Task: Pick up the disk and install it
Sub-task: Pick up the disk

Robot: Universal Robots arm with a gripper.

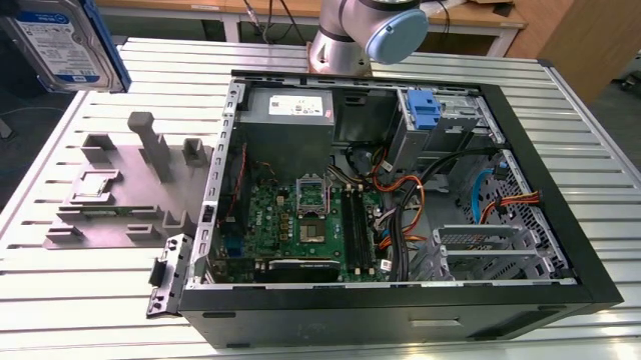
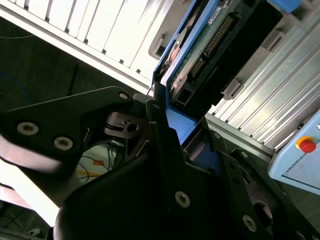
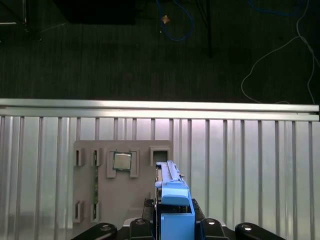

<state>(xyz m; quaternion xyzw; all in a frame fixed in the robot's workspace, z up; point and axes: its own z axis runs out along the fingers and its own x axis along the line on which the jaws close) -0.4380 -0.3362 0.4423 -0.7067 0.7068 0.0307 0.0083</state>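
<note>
At the exterior view's far left you have the disk [image 1: 60,41] held up clear of the worktop [image 1: 561,97] and well apart from the case. The frame cuts off its top and left edge. Its label is white and blue (the print cannot be made out). In the second wrist view the fingers [image 2: 162,135] are clamped tight on the disk's blue carrier [image 2: 177,125], with the circuit-board side showing. Below the disk lies a grey fixture [image 1: 120,187]; in the first wrist view one of its pockets holds a square chip [image 3: 122,161]. Right of the fixture stands the open case [image 1: 541,225]. It holds a white-stickered grey box [image 1: 290,109], the motherboard [image 1: 311,217], cables [image 1: 406,202] covering the board's right edge, a bare blue bracket [image 1: 425,112] in the upper bay and a metal cage [image 1: 491,251].
</note>
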